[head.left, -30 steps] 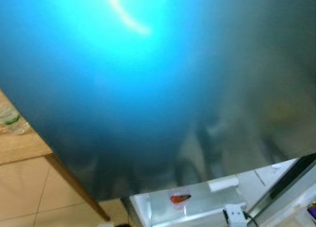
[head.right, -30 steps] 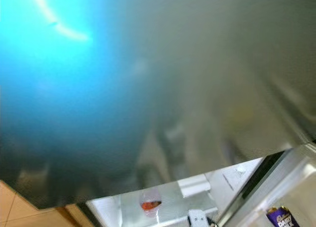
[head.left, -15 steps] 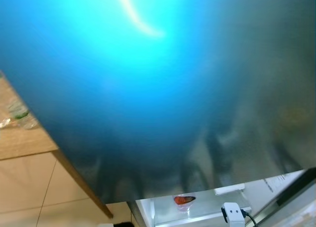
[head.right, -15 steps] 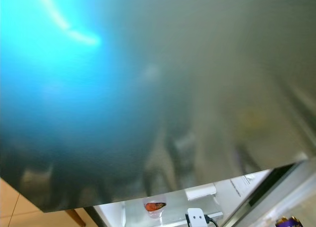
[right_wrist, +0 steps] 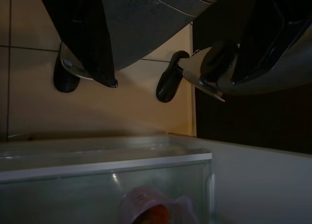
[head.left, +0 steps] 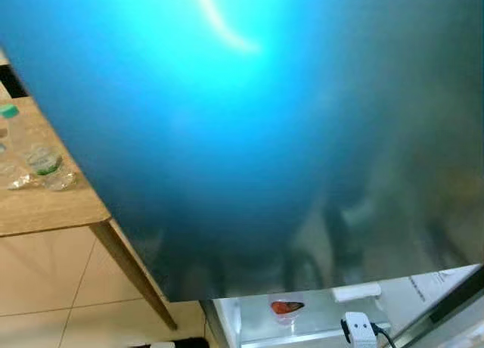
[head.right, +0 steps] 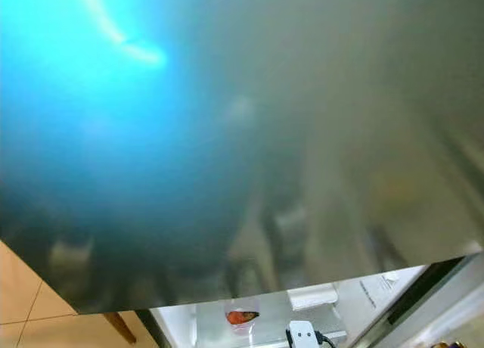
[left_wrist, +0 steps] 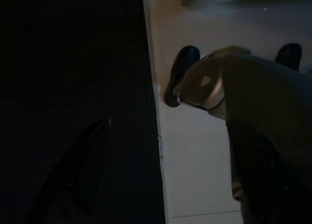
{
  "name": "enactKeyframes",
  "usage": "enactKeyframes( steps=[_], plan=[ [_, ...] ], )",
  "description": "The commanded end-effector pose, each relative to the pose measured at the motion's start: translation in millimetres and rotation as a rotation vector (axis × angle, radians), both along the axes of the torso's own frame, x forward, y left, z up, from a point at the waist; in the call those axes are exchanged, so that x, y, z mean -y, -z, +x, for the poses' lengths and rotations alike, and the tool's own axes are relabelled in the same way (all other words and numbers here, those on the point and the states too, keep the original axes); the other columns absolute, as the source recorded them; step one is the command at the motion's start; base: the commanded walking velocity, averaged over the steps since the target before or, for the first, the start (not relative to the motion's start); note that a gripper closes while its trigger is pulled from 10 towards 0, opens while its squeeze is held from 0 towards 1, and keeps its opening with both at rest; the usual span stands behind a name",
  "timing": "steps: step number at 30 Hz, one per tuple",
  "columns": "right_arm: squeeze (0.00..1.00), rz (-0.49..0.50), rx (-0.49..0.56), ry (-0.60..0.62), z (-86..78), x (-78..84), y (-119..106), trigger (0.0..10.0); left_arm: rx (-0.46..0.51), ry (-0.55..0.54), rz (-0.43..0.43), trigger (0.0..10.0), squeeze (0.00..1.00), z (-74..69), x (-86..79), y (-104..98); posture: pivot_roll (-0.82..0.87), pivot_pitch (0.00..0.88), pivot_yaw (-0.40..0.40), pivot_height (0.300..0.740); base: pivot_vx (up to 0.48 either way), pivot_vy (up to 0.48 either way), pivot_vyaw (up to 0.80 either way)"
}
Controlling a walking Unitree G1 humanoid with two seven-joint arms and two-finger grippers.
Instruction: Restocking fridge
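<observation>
A shiny fridge door [head.left: 249,136] with a bright blue reflection hangs close in front of me. Below its lower edge I see the lit fridge interior [head.left: 249,325]. A clear cup with something red in it [head.left: 286,307] stands on a glass shelf there, and a white box [head.left: 355,292] lies behind it. In the right wrist view my right gripper [right_wrist: 171,82] is open above the same glass shelf [right_wrist: 105,165] and cup [right_wrist: 146,212], holding nothing. The left wrist view is dark. There my left gripper [left_wrist: 168,124] hangs with its fingers apart beside a dark panel.
A wooden table [head.left: 45,208] stands at the left with clear bottles [head.left: 45,166] on it, over a beige tiled floor [head.left: 68,287]. A white part of my right arm with a black cable [head.left: 357,327] shows in front of the fridge. My own feet [right_wrist: 168,83] stand on the tiles.
The whole picture has shifted, so the camera has moved. More of the wooden table and its bottles shows at the left. The cup in the fridge has stayed put.
</observation>
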State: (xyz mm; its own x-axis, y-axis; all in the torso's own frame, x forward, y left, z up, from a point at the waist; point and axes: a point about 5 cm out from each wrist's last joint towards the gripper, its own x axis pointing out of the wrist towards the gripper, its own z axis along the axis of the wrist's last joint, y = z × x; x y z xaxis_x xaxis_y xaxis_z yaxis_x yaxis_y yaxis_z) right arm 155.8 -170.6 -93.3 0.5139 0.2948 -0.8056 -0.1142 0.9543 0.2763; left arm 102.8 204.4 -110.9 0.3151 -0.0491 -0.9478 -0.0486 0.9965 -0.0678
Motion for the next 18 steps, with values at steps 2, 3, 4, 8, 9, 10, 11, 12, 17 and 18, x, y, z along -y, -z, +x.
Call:
enactKeyframes(
  steps=[2, 3, 4, 8, 9, 10, 11, 12, 17, 18],
  plan=[
    [0.0, -0.018, -0.01, 0.018, -2.6, 4.1, 1.0, 10.0, -0.01, -0.002, 0.003, 10.0, 0.0, -2.4, -0.9, 0.5, -0.01, 0.004, 0.016, 0.74, 0.0, 0.0, 0.0],
    [0.0, -0.009, -0.006, 0.012, -2.6, 3.9, 0.8, 10.0, -0.011, -0.001, 0.002, 10.0, 0.0, -2.6, -0.5, 0.6, -0.01, 0.004, 0.016, 0.74, 0.0, 0.0, 0.0],
    [0.0, -0.002, -0.003, 0.006, -2.6, 3.7, 0.5, 10.0, -0.011, -0.001, 0.001, 10.0, 0.0, -2.8, -0.3, 0.7, -0.01, 0.004, 0.016, 0.74, 0.0, 0.0, 0.0],
    [0.0, -0.008, -0.003, -0.023, -2.6, 2.9, 0.5, 10.0, -0.012, -0.004, -0.001, 10.0, 0.0, -3.3, 0.2, 0.9, -0.01, 0.005, 0.016, 0.74, 0.0, 0.0, 0.78],
    [0.0, -0.008, -0.003, -0.023, -2.6, 3.0, 0.4, 10.0, -0.012, -0.005, -0.001, 10.0, 0.0, -3.3, 0.3, 0.9, -0.01, 0.003, 0.015, 0.74, 0.0, 0.0, 0.79],
    [0.0, -0.007, -0.002, -0.021, -2.5, 3.0, 0.4, 10.0, -0.012, -0.006, 0.0, 10.0, 0.0, -3.3, 0.0, 0.9, -0.01, 0.004, 0.015, 0.74, 0.0, 0.0, 0.78],
    [0.0, -0.007, -0.002, -0.021, -2.5, 3.0, 0.4, 10.0, -0.012, -0.006, 0.0, 10.0, 0.0, -3.3, 0.0, 0.9, -0.01, 0.004, 0.015, 0.74, 0.0, 0.0, 0.78],
    [0.0, -0.004, -0.002, -0.012, -2.4, 3.0, 0.4, 10.0, -0.012, -0.007, 0.001, 10.0, 0.0, -3.3, -0.4, 0.8, -0.01, 0.004, 0.015, 0.74, 0.0, 0.0, 0.79],
    [0.0, -0.008, -0.007, 0.018, -2.7, 4.5, 0.8, 10.0, -0.016, -0.007, 0.006, 10.0, 0.0, -3.8, -1.6, 0.8, -0.01, 0.004, 0.015, 0.74, 0.0, 0.0, 0.42],
    [0.0, -0.007, -0.006, 0.023, -2.8, 5.2, 0.7, 10.0, -0.02, -0.006, 0.009, 10.0, 0.0, -4.3, -1.8, 0.9, -0.01, 0.004, 0.015, 0.74, 0.0, 0.0, 0.0]
  ],
)
